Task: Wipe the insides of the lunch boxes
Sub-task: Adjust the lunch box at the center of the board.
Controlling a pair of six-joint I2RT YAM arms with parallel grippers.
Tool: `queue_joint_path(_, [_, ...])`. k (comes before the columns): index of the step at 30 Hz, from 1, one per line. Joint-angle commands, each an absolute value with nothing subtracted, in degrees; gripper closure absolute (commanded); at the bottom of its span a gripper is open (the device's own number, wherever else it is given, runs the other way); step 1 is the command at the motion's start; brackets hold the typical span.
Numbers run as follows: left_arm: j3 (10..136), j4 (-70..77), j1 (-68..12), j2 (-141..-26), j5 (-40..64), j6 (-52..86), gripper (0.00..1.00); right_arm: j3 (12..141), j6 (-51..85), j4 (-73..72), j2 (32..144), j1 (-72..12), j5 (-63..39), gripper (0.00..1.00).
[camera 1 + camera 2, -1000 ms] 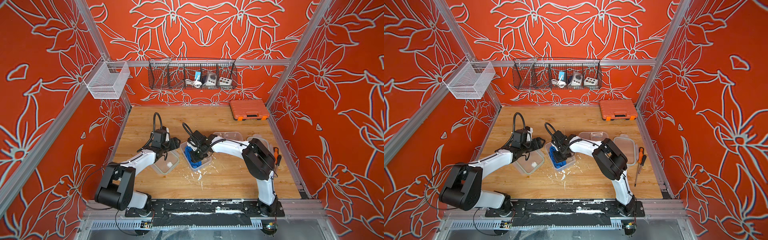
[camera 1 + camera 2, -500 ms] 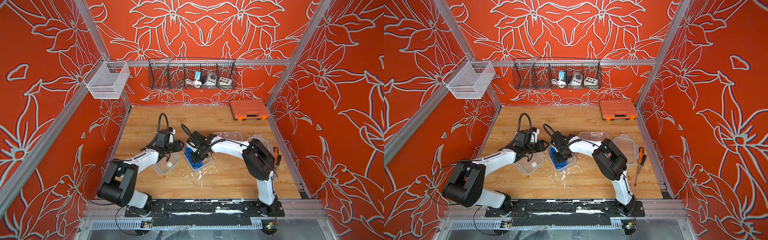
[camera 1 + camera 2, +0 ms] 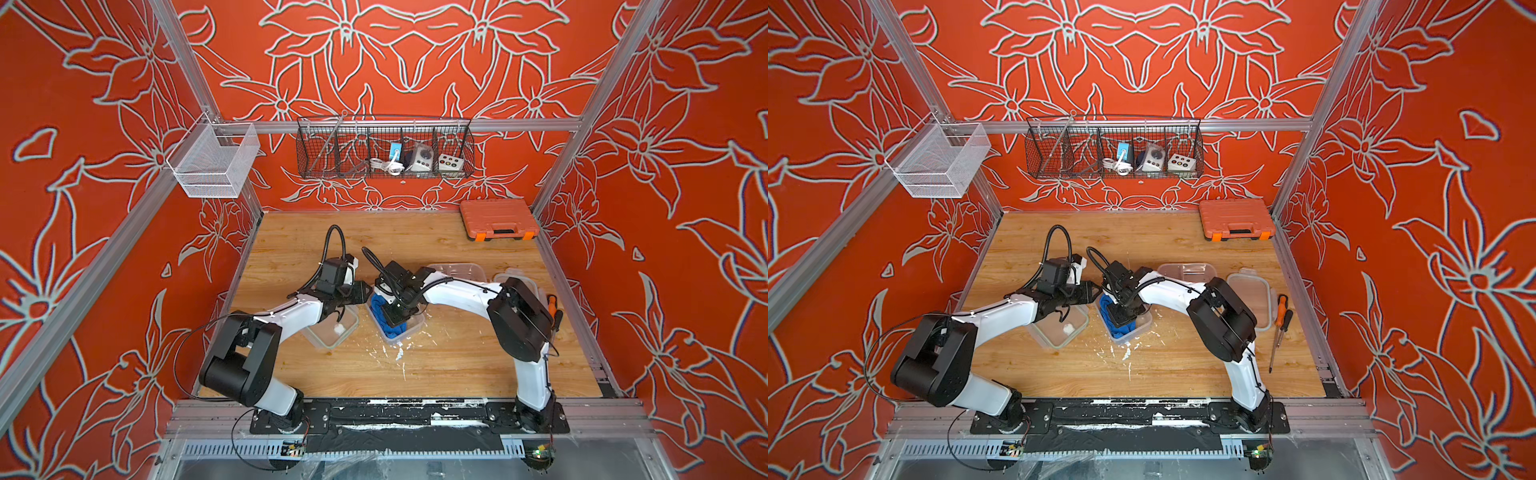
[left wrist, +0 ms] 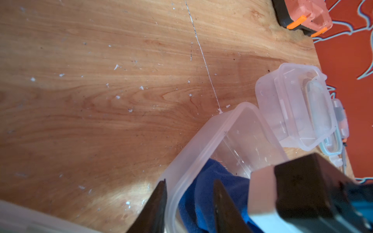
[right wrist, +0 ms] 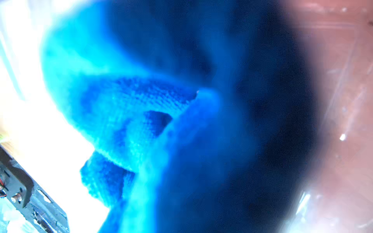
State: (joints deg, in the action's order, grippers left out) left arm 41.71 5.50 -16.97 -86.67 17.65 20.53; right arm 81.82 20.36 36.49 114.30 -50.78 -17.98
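Two clear lunch boxes stand open mid-table. The left lunch box point(image 3: 332, 337) point(image 3: 1059, 334) has a white sticker inside. The middle lunch box point(image 3: 417, 326) point(image 3: 1144, 326) point(image 4: 212, 129) holds a blue cloth point(image 3: 388, 328) point(image 4: 203, 187) point(image 5: 141, 113). My right gripper point(image 3: 395, 318) point(image 3: 1121, 316) points down into this box, shut on the cloth, which fills the right wrist view and hides the fingers. My left gripper point(image 3: 365, 291) point(image 3: 1094, 291) point(image 4: 189, 181) straddles that box's near wall. One finger is outside and one inside over the cloth, with a gap between them.
A third clear box and a clear lid lie right of the boxes. Screwdrivers point(image 3: 1281, 328) lie by the right edge and an orange tool case point(image 3: 496, 218) at the back right. A wire basket point(image 3: 384, 151) hangs on the back wall. White specks litter the wood.
My left gripper has moved right, from above the left lunch box to the wall of the middle one, and its jaws have narrowed. The right gripper stays in the box on the cloth.
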Motion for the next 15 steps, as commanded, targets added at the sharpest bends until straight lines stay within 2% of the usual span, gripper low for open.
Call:
queue_joint_path(1, [43.2, 4.9, -17.3, -88.9, 17.2, 19.0, 0.69, 81.1, 19.2, 38.4, 112.0, -50.9, -17.8, 1.00])
queue_joint_path(10, [45.2, 3.2, -18.9, -90.2, 13.2, 17.9, 0.87, 81.3, 16.3, 44.6, 110.5, -50.8, -15.1, 1.00])
queue_joint_path(15, [45.1, 2.1, -19.0, -88.8, 11.2, 18.0, 0.90, 81.4, 12.6, 50.2, 111.2, -50.8, -13.4, 1.00])
